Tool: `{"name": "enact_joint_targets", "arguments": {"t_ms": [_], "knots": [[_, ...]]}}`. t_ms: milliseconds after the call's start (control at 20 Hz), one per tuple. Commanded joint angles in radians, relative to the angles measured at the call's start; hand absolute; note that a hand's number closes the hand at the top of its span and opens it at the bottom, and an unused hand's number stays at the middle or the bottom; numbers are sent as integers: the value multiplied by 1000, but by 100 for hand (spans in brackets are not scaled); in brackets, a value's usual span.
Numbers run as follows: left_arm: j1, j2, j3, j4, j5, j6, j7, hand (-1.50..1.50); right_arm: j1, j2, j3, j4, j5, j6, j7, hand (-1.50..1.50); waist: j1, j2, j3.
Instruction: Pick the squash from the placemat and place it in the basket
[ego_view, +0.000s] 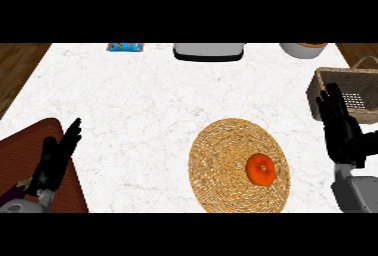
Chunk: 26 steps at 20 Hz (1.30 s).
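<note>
Overhead, the orange squash (260, 169) sits lower right of centre on the woven placemat (221, 150), untouched; likely firm, smooth and rounded, best cupped around its sides. Right robot hand (341, 125) is spread by the basket (330, 84) at right; left robot hand (57, 159) spread, lower left

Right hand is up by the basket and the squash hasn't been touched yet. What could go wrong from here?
1. The squash is round and may roll off the placemat if the fingers nudge it.
2. The right hand shows in front of the basket, so swinging down could knock its wall.
3. The basket runs past the view's right edge, so judging the drop may be hard.
</note>
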Motion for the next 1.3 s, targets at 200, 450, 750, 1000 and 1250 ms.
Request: {"name": "enact_joint_targets", "arguments": {"t_ms": [200, 450, 750, 1000, 1250], "knots": [[-115, -9, 0, -65, -22, -16, -18, 0, -118, 88, 162, -11, -209, 535, -65, 150, 70, 67, 25], [-148, -27, 6, -52, -6, -20, 12, 0, -130, 178, 236, -193, -306, 856, -333, -150, 4, 51, 21], [-157, -54, 6, -50, -39, 14, 56, 0, 47, -44, 107, -229, -35, 931, -531, -150, -31, 48, 11], [-157, -33, 19, -60, -25, -3, 71, 0, -85, -295, -28, -239, 189, 808, -472, -150, -26, 45, 11], [-185, -33, 32, -31, -16, -43, 50, 0, -158, -491, 38, -200, 387, 918, -555, -150, 10, 62, 12]]}}
